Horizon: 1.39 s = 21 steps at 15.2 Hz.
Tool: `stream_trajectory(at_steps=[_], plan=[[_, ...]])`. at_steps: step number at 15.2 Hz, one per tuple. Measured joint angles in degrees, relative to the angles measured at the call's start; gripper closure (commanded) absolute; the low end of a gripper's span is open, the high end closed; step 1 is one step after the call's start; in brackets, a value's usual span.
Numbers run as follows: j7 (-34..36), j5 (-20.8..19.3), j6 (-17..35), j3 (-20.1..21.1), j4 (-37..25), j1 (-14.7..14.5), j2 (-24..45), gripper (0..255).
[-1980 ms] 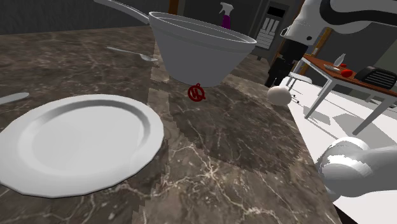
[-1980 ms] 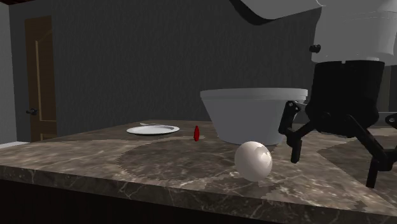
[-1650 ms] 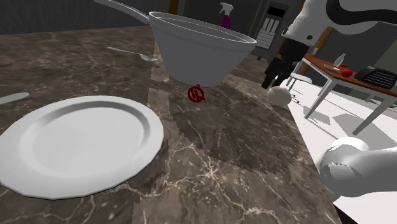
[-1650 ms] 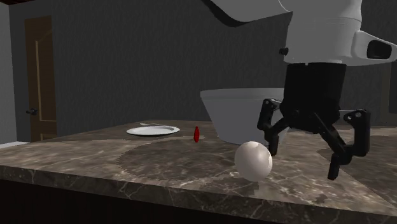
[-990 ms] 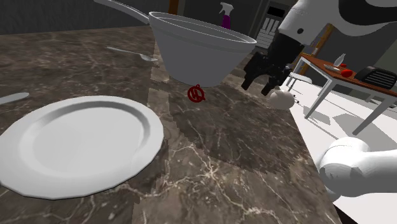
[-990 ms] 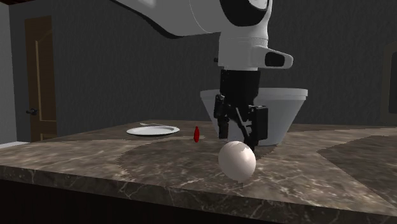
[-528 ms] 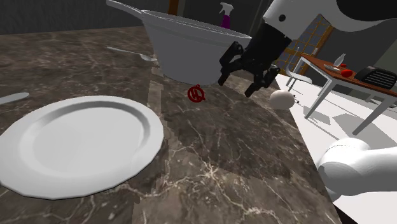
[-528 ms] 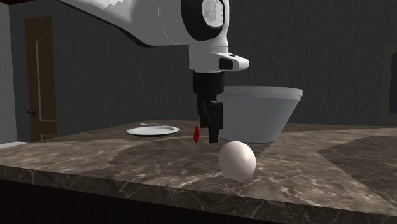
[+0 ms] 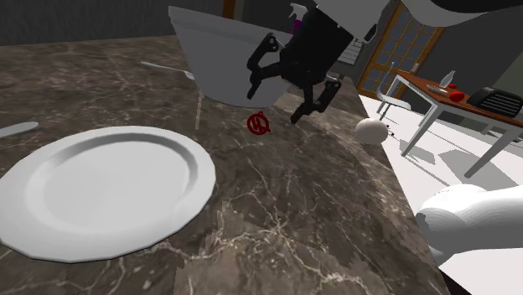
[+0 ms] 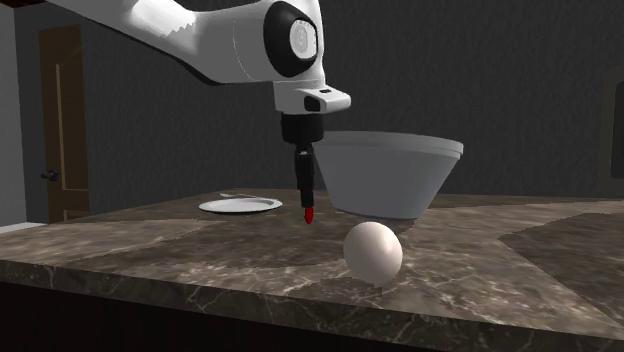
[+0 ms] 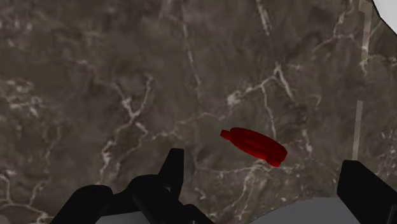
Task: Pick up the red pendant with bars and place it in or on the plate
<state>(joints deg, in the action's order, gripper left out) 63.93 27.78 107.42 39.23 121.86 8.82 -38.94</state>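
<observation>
The red pendant [image 9: 260, 123] stands on the dark marble counter, just in front of the big white bowl [image 9: 209, 59]. My black gripper [image 9: 277, 105] hangs right over it, open, fingers spread to either side and holding nothing. In the second exterior view the gripper [image 10: 307, 185] points straight down, just above the pendant [image 10: 309, 214]. The wrist view has the pendant [image 11: 254, 145] standing on its edge between my fingertips [image 11: 172, 168] and slightly ahead of them. The white plate [image 9: 193, 159] sits at the shoulder view's lower left, well apart from the pendant; it is also the plate [image 10: 240, 205] seen farther back.
The bowl [image 10: 385, 175] leans tilted against my hand. A white ball [image 9: 370, 130] rests near the counter's edge, and it is the ball [image 10: 373, 250] nearest the second exterior camera. A spoon [image 9: 172, 71] lies behind the plate. A table [image 9: 444, 96] stands beyond the counter.
The arm swung from beside the ball toward the shoulder view's left and stopped over the pendant. The bowl shifted left and tipped. The fingers stayed open.
</observation>
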Motion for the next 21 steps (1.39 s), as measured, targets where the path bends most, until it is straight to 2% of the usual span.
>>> stream_trajectory(at_steps=[7,13,14,21], plan=[[0.4,1.0,5.0,3.1,2.8,0.6,1.1,0],[0.3,1.1,5.5,3.4,3.1,0.8,1.2,0],[0.3,1.1,5.4,3.4,3.0,0.9,1.3,255],[0.4,1.1,5.3,3.2,3.3,1.1,1.3,255]])
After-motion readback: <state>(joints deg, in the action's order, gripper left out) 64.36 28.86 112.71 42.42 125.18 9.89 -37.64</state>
